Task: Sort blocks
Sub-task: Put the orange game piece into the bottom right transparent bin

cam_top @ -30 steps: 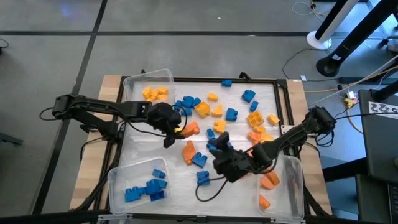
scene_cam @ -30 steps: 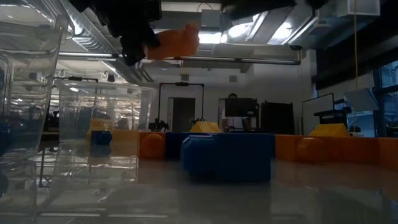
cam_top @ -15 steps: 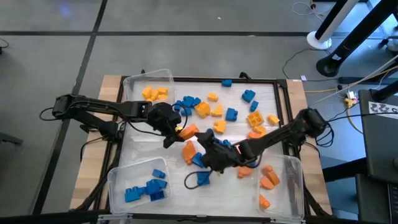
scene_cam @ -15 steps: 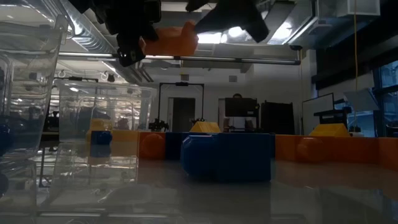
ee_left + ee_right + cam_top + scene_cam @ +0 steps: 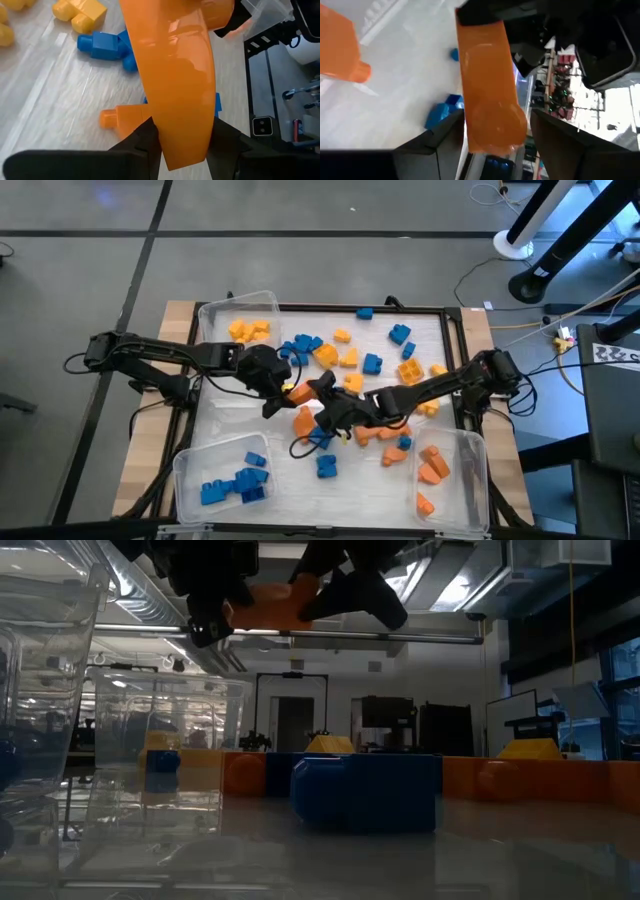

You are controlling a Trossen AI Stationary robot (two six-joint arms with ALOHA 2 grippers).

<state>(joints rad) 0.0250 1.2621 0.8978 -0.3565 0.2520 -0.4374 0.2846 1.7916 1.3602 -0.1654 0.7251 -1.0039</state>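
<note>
Three clear bins sit on the worktop (image 5: pixel 180 395) in the high view: the bin at the far left corner (image 5: pixel 215 313) holds yellow blocks (image 5: pixel 248 330), the near left bin (image 5: pixel 190 465) holds blue blocks (image 5: pixel 232 484), and the near right bin (image 5: pixel 470 470) holds orange blocks (image 5: pixel 432 470); loose blocks of all three colours lie between them. Mid-worktop, the left pincer (image 5: pixel 287 392) pinches an orange block (image 5: pixel 303 390) raised off the surface, and the right pincer (image 5: pixel 320 392) meets it from the other side. In the low view that orange block (image 5: pixel 270 602) hangs high, between both pincers, above a blue block (image 5: pixel 365 790). The left wrist view shows the orange block (image 5: pixel 175 75) squeezed between the left fingers (image 5: pixel 145 142). In the right wrist view the right fingers (image 5: pixel 447 137) stand spread on either side of the orange block (image 5: pixel 487 95), not pressing it.
</note>
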